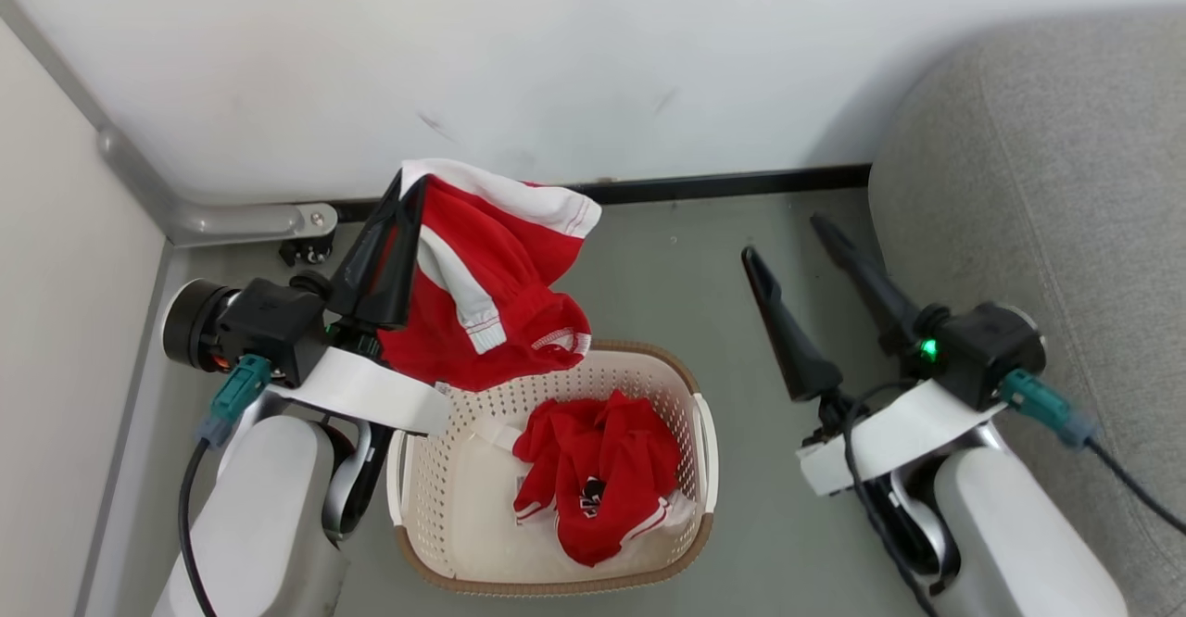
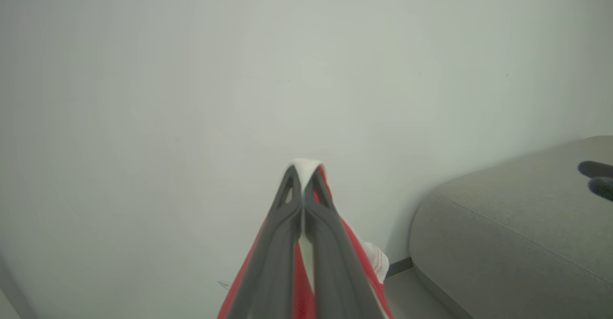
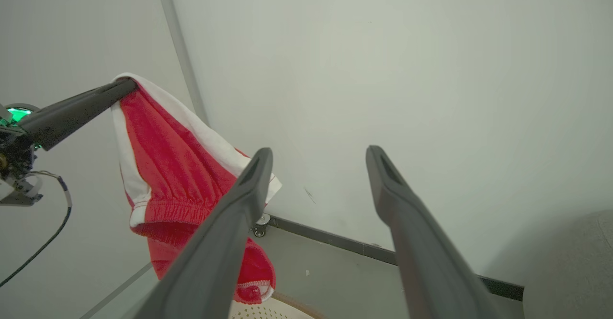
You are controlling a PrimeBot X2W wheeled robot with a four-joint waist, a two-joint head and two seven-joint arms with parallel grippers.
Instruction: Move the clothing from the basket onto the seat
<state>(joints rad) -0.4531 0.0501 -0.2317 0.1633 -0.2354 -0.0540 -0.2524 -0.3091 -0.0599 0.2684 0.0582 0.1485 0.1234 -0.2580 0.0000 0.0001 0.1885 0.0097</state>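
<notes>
My left gripper (image 1: 406, 183) is shut on a red garment (image 1: 482, 302) with white trim, held up above the basket's far left corner; the cloth hangs down from the fingertips. The left wrist view has the closed fingers (image 2: 287, 223) with red and white cloth (image 2: 357, 247) pinched at their tips. A second red garment (image 1: 602, 469) lies crumpled in the cream perforated basket (image 1: 435, 487) on the floor. My right gripper (image 1: 786, 239) is open with nothing in it, right of the basket, next to the grey sofa (image 1: 1047, 191). The right wrist view has the hanging garment (image 3: 172, 165) at left.
A white wall runs close behind the basket, with a dark baseboard (image 1: 732, 182) at its foot. A grey metal bracket and small caster (image 1: 306, 246) sit in the left corner. Grey floor (image 1: 676, 265) lies between basket and sofa.
</notes>
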